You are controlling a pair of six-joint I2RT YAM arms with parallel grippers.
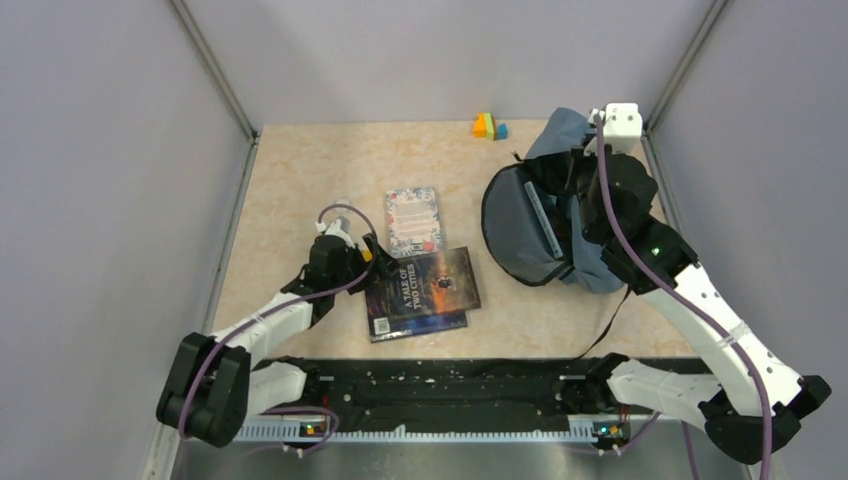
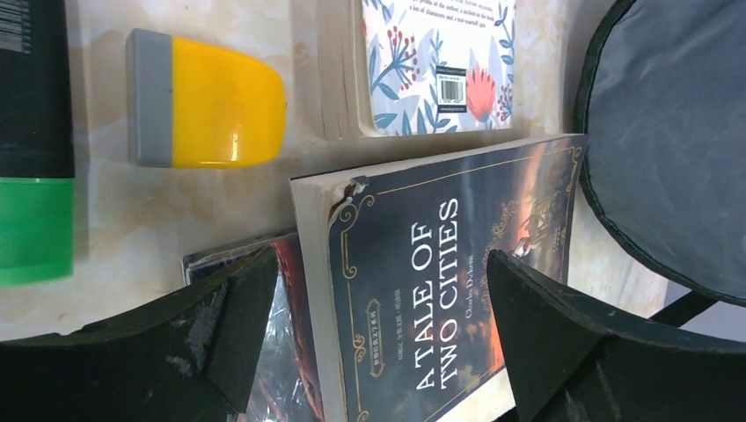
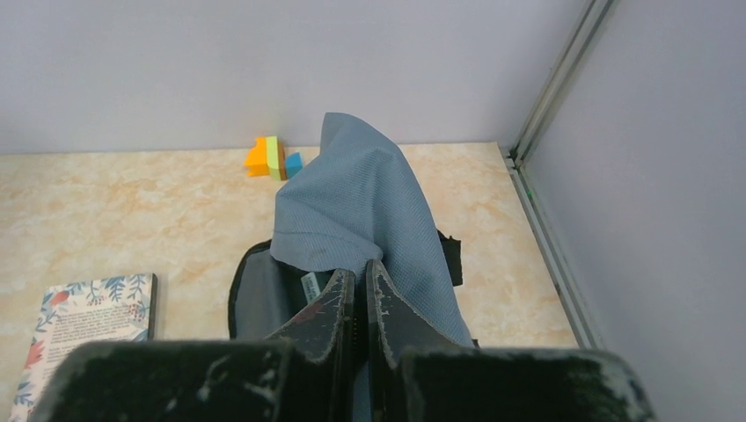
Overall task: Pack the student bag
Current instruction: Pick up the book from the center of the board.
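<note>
The student bag (image 1: 530,225) is lying on the far right of the worktop (image 1: 300,180), its dark mouth gaping towards the middle. My right gripper (image 3: 359,280) is pinching a raised fold of its grey-blue fabric, jaws almost together. My left gripper (image 2: 383,264) is spreading wide, empty, either side of the Tale of Two Cities book (image 1: 437,280) near the bag, a floral book (image 1: 413,220) touching its far edge.

table (image 1: 300,180): beige marbled top | centre: floral book (image 1: 413,220), flat | 6 o'clock of it, just beside: glossy book (image 1: 420,325) with "A Tale of Two Cities" book (image 1: 430,282) on top | 3 o'clock: student bag (image 1: 530,225) | 12 o'clock, far edge: coloured blocks (image 1: 489,126) | 9 o'clock of the books: yellow piece with grey end (image 2: 207,110), green-black item (image 2: 33,176) beside it
</note>
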